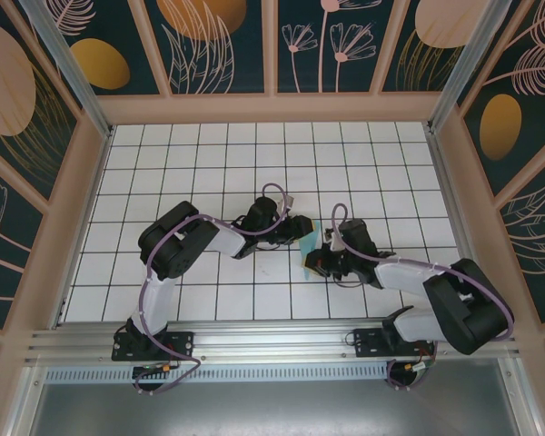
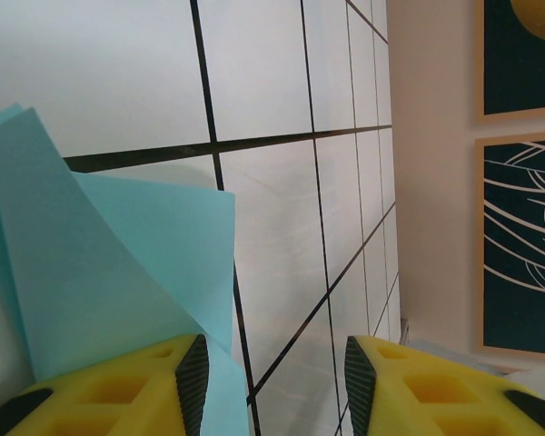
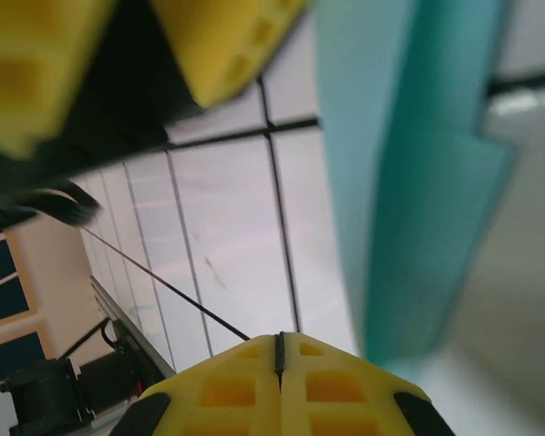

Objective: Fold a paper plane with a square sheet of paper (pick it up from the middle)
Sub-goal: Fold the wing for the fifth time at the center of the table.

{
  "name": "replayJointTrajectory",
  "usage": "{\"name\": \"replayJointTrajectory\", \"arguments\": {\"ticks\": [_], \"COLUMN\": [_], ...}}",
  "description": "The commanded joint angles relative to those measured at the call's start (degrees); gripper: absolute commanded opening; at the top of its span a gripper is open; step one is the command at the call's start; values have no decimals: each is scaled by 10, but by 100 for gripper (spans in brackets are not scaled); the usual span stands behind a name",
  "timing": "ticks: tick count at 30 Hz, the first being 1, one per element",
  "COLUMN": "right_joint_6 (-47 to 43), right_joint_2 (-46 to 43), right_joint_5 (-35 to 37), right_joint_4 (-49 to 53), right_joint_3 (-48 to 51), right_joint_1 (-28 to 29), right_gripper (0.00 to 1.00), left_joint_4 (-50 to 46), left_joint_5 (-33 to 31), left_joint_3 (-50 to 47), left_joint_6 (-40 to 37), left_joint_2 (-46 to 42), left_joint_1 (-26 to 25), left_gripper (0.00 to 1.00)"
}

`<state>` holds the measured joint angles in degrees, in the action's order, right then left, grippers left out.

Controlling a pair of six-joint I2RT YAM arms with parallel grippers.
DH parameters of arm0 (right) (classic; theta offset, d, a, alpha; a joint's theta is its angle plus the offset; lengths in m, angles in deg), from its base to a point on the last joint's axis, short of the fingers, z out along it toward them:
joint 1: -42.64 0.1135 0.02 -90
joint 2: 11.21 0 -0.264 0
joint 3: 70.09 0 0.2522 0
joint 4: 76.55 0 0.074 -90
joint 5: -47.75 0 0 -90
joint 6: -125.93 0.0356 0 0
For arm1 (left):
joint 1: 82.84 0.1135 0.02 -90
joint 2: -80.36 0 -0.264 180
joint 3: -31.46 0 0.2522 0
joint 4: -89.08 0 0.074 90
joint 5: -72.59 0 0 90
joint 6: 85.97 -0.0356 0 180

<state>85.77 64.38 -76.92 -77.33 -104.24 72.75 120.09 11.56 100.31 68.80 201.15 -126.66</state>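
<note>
The sheet of paper [image 1: 311, 238] is light cyan, folded and partly lifted off the tiles between the two grippers at the table's middle. My left gripper [image 2: 277, 381] is open. The paper [image 2: 118, 263] rises in creased layers at its left finger [image 2: 177, 377] and passes behind that finger; its edge shows in the gap beside that finger, with bare tile in the rest. My right gripper [image 3: 279, 350] is shut, pads pressed together with nothing visible between them. The paper [image 3: 418, 182] stands blurred just to its right, its lower edge near the right finger. The left gripper's yellow fingers [image 3: 227, 36] hang above.
White gridded tiles [image 1: 254, 163] spread around both arms. Tan walls [image 1: 82, 209] with dark floral panels enclose the table on three sides. The metal rail [image 1: 272, 341] carrying both arm bases runs along the near edge.
</note>
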Motion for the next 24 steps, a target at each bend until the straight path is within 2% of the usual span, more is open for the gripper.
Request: {"name": "replayJointTrajectory", "arguments": {"ticks": [1, 7, 15, 20, 24], "right_joint_6": [4, 6, -8, -42, -102], "right_joint_2": [27, 97, 157, 154, 151], "right_joint_5": [21, 46, 27, -8, -22], "right_joint_4": [-20, -34, -38, -49, -6], "right_joint_3": [-32, -23, 24, 33, 23], "right_joint_1": [3, -7, -14, -14, -15], "right_gripper": [5, 3, 1, 0, 0], "left_joint_4": [-19, -18, -7, -16, -40], "left_joint_5": [-5, -3, 2, -6, -49], "left_joint_3": [3, 3, 3, 24, -10], "left_joint_6": [-2, -3, -14, -37, -58], "left_joint_2": [18, 19, 8, -39, -102], "left_joint_1": [4, 4, 4, 6, 7], "left_gripper": [47, 47, 49, 53, 56]}}
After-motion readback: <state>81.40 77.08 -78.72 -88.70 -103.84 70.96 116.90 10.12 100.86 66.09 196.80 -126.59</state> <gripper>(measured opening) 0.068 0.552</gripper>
